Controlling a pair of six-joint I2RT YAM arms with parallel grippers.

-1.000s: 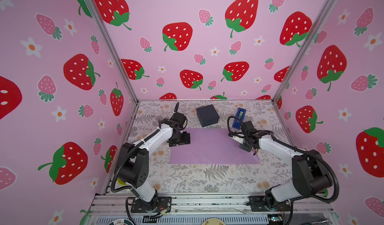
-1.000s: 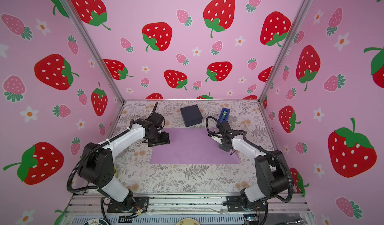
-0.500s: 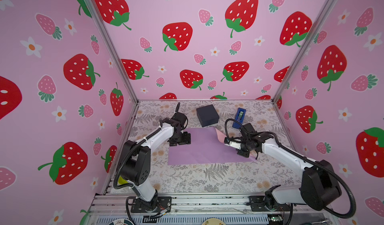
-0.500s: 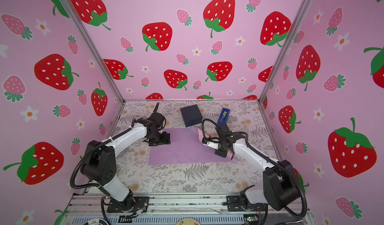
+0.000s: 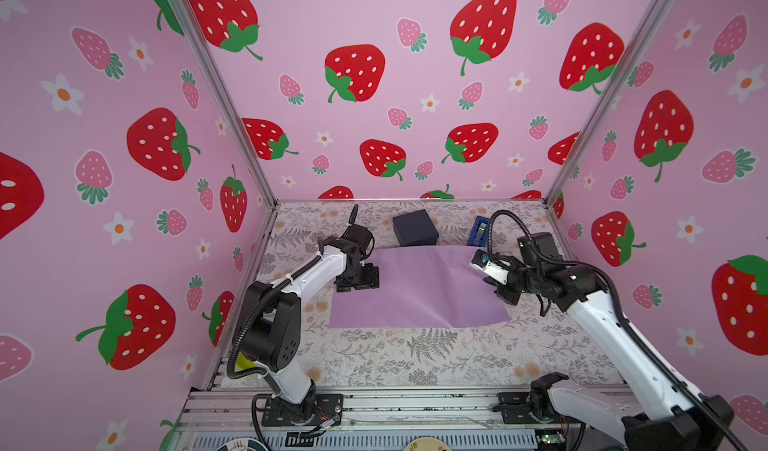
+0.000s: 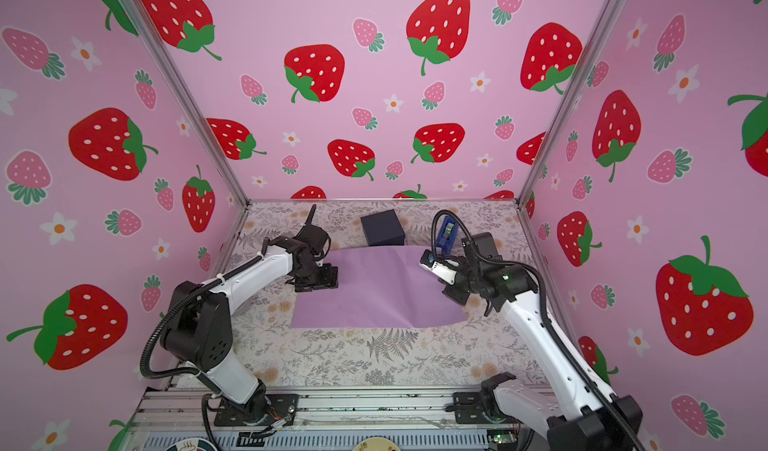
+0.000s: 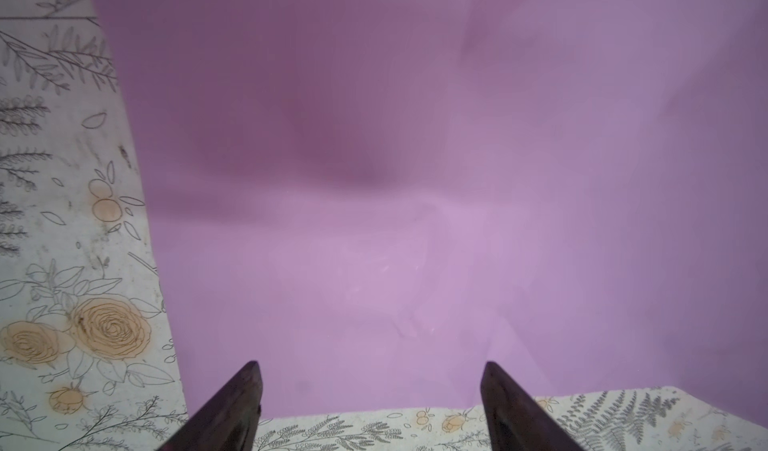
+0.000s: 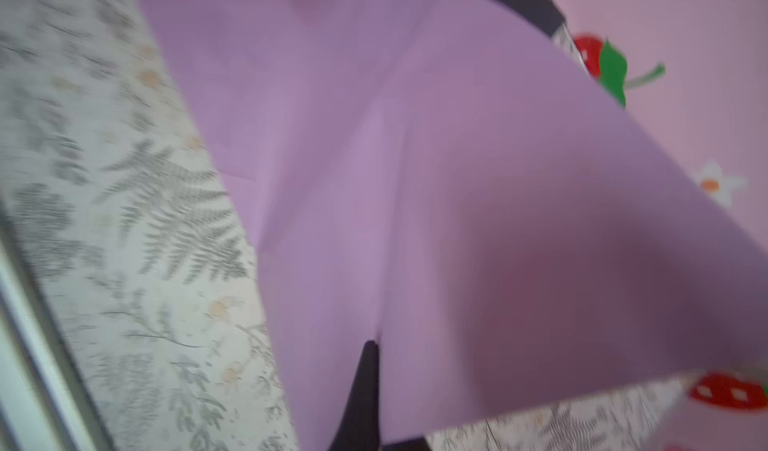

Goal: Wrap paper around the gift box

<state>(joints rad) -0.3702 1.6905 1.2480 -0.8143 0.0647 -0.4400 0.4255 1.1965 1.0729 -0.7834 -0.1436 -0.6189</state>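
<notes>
The right gripper is clamped on the paper at its 3 o'clock edge, and that side is raised off the table.
The left gripper stands wide open, holding nothing, over the sheet's 9 o'clock edge. The gift box sits just past 12 o'clock, with a blue tape dispenser at 1 o'clock. The tabletop is floral-printed, and the pink walls have a strawberry pattern.

Both top views: bright, even, diffuse light, no glare; only faint soft shadows on the tablecloth. Wide-angle warp: corner posts splay outward twd edges. Left wrist view: fairly sharp, but paper has a dusky shadow patch mid-sheet, far part soft. Right wrist view: heavy motion blur, fern print smeared, dim reddish shadow on paper nr the lens.
</notes>
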